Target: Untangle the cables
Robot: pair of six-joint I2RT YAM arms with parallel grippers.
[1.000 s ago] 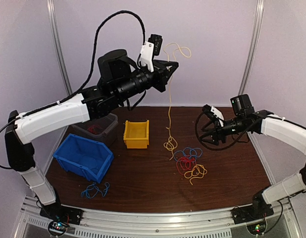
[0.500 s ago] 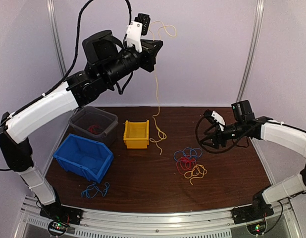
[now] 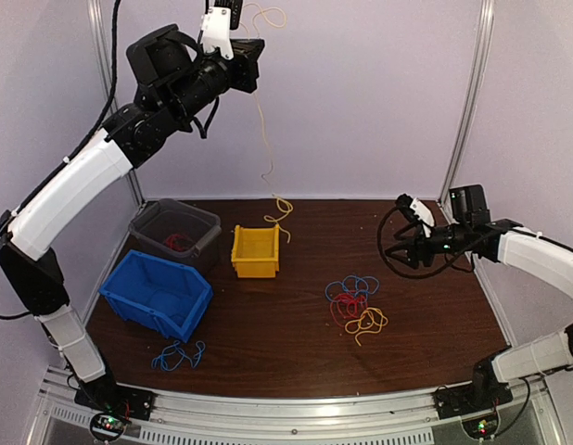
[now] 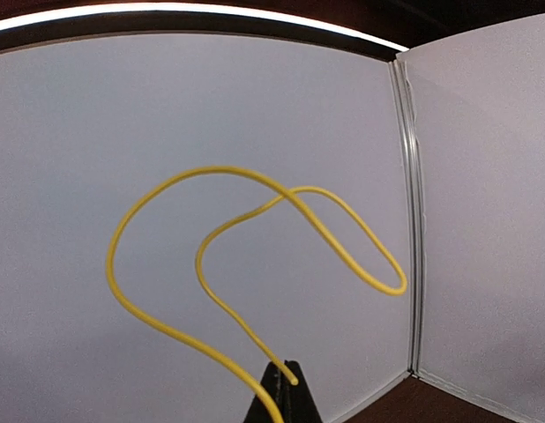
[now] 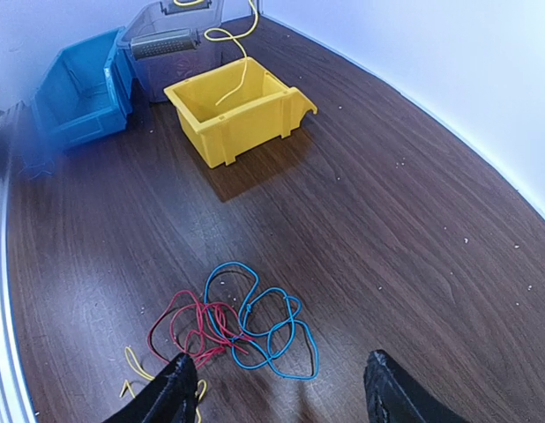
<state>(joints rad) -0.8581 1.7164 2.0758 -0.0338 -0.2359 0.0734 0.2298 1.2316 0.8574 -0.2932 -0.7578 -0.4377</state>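
Note:
My left gripper [image 3: 252, 57] is raised high at the back left, shut on a long yellow cable [image 3: 264, 139] that hangs down with its lower end over the yellow bin [image 3: 256, 252]. In the left wrist view the cable [image 4: 255, 189] loops above the closed fingertips [image 4: 284, 381]. A tangle of blue [image 3: 353, 285], red [image 3: 347, 304] and yellow-orange [image 3: 367, 322] cables lies on the table right of centre. My right gripper [image 3: 398, 248] is open and empty, above and right of the tangle; the blue cable [image 5: 272, 317] and the red cable [image 5: 195, 322] lie on the table, lower than its fingers [image 5: 171, 392].
A grey bin [image 3: 173, 234] with red cable in it and a blue bin [image 3: 157, 294] stand at the left. A loose blue cable [image 3: 180, 354] lies near the front left. The cage walls and posts close in the back and sides.
My left gripper has risen and swung left with the yellow cable, lifting its lower end off the table from beside the tangle to over the yellow bin. My right gripper has drawn back slightly right.

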